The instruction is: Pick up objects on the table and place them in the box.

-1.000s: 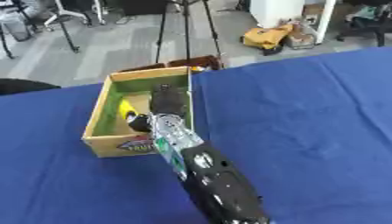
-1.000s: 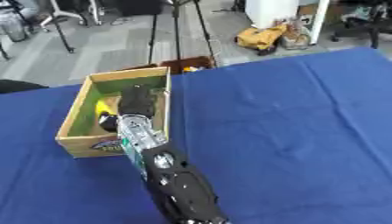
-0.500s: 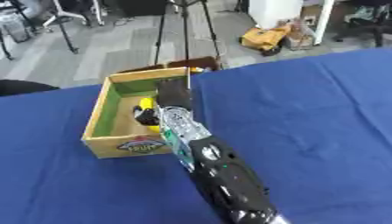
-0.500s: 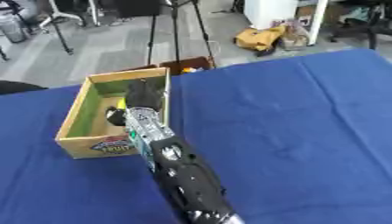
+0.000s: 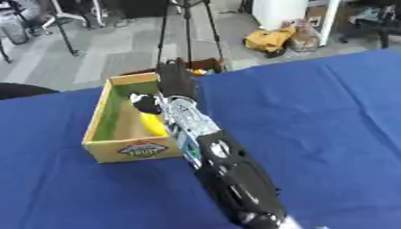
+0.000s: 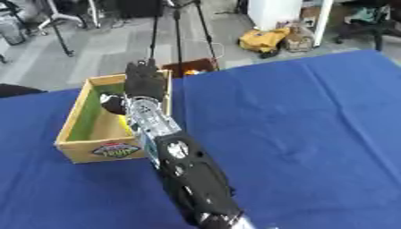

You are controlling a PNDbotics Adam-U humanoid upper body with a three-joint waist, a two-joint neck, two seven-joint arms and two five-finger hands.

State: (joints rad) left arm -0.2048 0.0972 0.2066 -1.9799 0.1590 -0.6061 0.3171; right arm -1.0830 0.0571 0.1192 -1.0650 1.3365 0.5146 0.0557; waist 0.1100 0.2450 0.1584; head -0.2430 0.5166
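My right hand [image 5: 175, 80] hung over the far end of the box [image 5: 102, 134], fingers straight and empty, a yellow object [image 5: 152, 124] already inside beneath my wrist; next, I judged, withdrawing.

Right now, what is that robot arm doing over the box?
One robot hand is stretched out above the far edge of the wooden box, fingers straight and holding nothing. The box sits on the blue table and already has something yellow inside. Which arm it is I can't tell, and no other hand shows.
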